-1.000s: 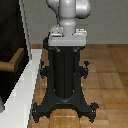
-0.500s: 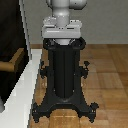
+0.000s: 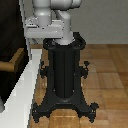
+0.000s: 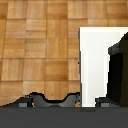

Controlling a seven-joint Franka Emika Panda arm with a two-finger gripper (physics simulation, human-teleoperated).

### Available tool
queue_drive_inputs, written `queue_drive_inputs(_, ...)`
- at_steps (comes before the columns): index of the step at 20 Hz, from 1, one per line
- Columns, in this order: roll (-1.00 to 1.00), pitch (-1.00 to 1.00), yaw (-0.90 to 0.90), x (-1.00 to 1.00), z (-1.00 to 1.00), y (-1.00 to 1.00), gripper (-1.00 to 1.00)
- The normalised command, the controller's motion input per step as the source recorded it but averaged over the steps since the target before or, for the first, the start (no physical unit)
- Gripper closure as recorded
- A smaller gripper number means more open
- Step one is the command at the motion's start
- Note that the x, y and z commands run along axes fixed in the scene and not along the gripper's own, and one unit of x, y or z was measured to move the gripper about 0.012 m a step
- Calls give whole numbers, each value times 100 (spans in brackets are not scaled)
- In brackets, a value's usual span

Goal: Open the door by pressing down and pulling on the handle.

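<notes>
The door (image 3: 6,45) is a very dark panel at the exterior view's left, hung in a white frame (image 3: 27,85). Its brass handle (image 3: 13,62) juts out from the panel at mid height. The white arm (image 3: 50,20) hangs over the black pedestal (image 3: 62,70), to the handle's right and higher. My gripper's grey fingertip shows below the hand in the exterior view. In the wrist view the white frame (image 4: 95,65) and the dark door (image 4: 119,70) stand over the wooden floor. A dark grey band (image 4: 64,117) fills that view's lowest strip.
The black pedestal has spreading feet (image 3: 65,107) on the wooden floor (image 3: 107,75), close beside the white frame. The feet also show in the wrist view (image 4: 50,100). A grey wall (image 3: 105,22) stands behind.
The arm's upper links have swung toward the exterior view's left, nearer the door, and come a little higher. The door and handle have not moved.
</notes>
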Motion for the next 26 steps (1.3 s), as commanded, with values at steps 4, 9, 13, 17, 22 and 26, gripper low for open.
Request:
queue_drive_inputs(4,0,0,0,0,25,-25,-100)
queue_drive_inputs(9,0,0,0,0,0,-40,-100)
queue_drive_inputs(13,0,0,0,0,0,-75,-100)
queue_drive_inputs(17,0,0,-4,0,0,-50,-100)
queue_drive_inputs(22,0,0,-12,0,0,-40,-100)
queue_drive_inputs(26,0,0,0,0,0,-25,-100)
